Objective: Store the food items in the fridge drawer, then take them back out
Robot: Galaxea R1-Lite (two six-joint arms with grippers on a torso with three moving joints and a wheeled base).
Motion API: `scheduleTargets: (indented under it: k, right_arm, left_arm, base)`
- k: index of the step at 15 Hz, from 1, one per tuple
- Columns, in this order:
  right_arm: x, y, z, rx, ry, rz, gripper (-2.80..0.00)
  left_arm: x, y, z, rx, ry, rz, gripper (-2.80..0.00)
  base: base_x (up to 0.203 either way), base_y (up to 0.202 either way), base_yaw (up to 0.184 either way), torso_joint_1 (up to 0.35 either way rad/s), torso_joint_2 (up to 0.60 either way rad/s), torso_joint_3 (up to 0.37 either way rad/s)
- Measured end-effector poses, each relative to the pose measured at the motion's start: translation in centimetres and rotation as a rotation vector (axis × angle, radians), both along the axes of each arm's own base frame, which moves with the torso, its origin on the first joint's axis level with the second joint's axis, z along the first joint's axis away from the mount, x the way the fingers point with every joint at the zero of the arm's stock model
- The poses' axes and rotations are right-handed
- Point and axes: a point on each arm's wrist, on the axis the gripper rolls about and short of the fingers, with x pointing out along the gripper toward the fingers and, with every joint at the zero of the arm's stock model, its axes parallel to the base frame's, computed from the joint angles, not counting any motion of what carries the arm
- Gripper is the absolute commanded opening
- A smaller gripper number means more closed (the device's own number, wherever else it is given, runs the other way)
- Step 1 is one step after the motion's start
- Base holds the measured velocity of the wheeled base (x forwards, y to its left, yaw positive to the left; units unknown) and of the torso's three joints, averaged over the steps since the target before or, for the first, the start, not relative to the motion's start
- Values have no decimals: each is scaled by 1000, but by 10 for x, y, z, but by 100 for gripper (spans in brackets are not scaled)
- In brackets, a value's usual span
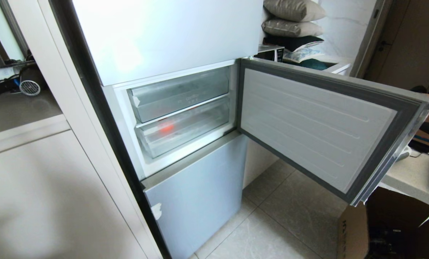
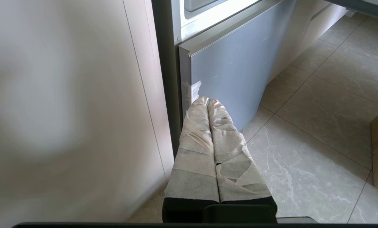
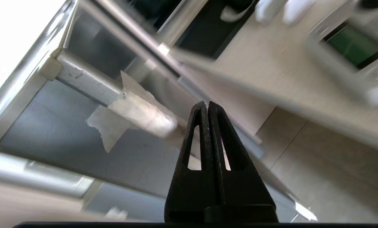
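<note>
Pale grey marbled floor tiles [image 1: 272,223] underfoot, crossed by thin dark grout lines. To the left, tall cream cabinet panels [image 1: 38,201] under soft daylight; behind, stacked cushions [image 1: 293,18] against a white marbled wall [image 1: 343,32]. At right, a brown door [image 1: 412,39], a pale desk [image 1: 412,176], an open cardboard box [image 1: 354,230] below.

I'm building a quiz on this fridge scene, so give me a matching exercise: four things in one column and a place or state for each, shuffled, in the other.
Things:
1. orange-red fruit
2. middle fridge door
3. left tool
4. cardboard box

Places or states:
A. swung open
B. shut, tape-wrapped fingers, low by the bottom fridge door
C. on the floor
D. inside the lower clear fridge drawer

Pairs: 1-D, 2-A, 3-B, 4-C
</note>
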Motion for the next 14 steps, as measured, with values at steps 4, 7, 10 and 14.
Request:
scheduleTargets:
  k: [4,7,10,14]
  right_arm:
    - [-35,32,-8,42,23,176,-280]
    - [-52,73,-11,52,29,329,-280]
    - [-57,118,-9,35,19,484,-280]
    - [-58,169,-4,1,7,563,-280]
  left_arm:
    - [0,0,0,0,0,0,-280]
    - [0,0,0,0,0,0,-280]
    - [0,0,0,0,0,0,-280]
    - [0,0,0,0,0,0,-280]
  base:
    - [0,0,0,0,0,0]
    - [0,0,0,0,0,0]
    - [0,0,0,0,0,0]
    - [0,0,0,0,0,0]
